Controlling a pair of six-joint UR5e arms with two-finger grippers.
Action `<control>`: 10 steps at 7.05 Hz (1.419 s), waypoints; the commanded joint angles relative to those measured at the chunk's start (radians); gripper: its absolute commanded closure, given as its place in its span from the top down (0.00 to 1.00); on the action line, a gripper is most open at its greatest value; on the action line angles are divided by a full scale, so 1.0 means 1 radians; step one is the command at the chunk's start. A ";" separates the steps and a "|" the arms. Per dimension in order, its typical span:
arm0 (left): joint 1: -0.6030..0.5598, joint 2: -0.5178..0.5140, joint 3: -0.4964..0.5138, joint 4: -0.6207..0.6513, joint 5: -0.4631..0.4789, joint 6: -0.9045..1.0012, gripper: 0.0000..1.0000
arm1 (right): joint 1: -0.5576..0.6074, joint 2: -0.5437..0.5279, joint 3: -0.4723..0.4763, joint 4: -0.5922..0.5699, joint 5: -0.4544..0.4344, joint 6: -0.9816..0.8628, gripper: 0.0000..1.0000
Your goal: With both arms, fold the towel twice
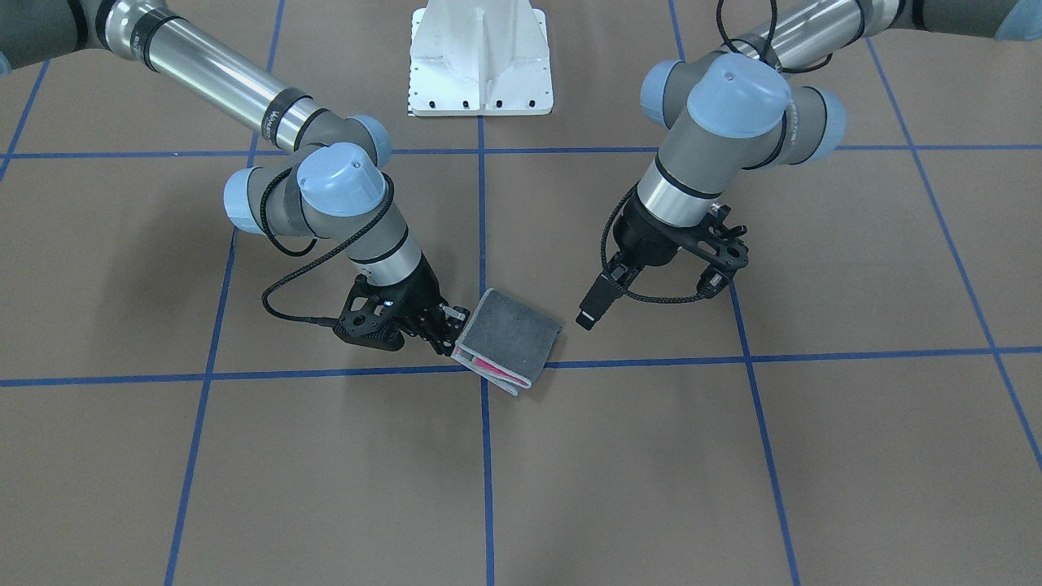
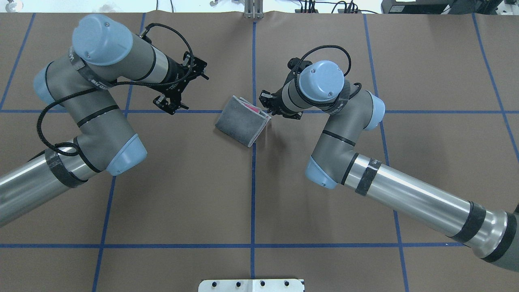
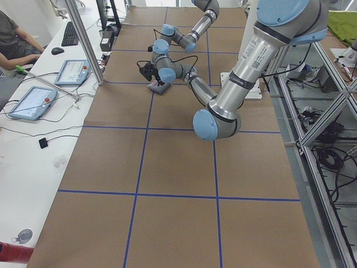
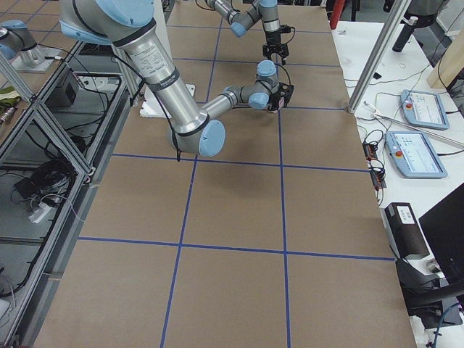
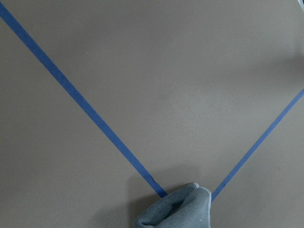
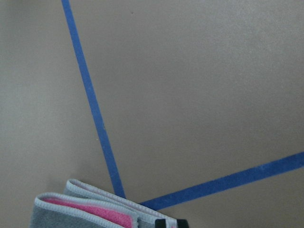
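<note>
The towel (image 1: 509, 338) (image 2: 241, 121) lies folded small near the table's middle, dark grey outside, with pink showing between the light-edged layers (image 6: 80, 213). My right gripper (image 1: 452, 330) (image 2: 267, 106) is at the towel's open-edged side and looks shut on that edge, which sits slightly lifted. A black fingertip (image 6: 166, 222) touches the layers in the right wrist view. My left gripper (image 1: 594, 309) (image 2: 172, 104) hangs above the table on the other side, well apart from the towel, and looks open and empty. The left wrist view catches only a grey fold of towel (image 5: 178, 211).
Blue tape lines (image 1: 482, 203) cross the brown table covering. The white pedestal base (image 1: 480, 57) stands at the robot's side. In the exterior left view a person (image 3: 11, 33) sits at a side desk with tablets (image 3: 30, 103).
</note>
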 commanded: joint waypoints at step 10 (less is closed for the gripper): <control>-0.444 0.808 -0.433 0.129 -0.154 1.607 1.00 | 0.601 -0.642 0.297 -0.135 0.432 -1.011 1.00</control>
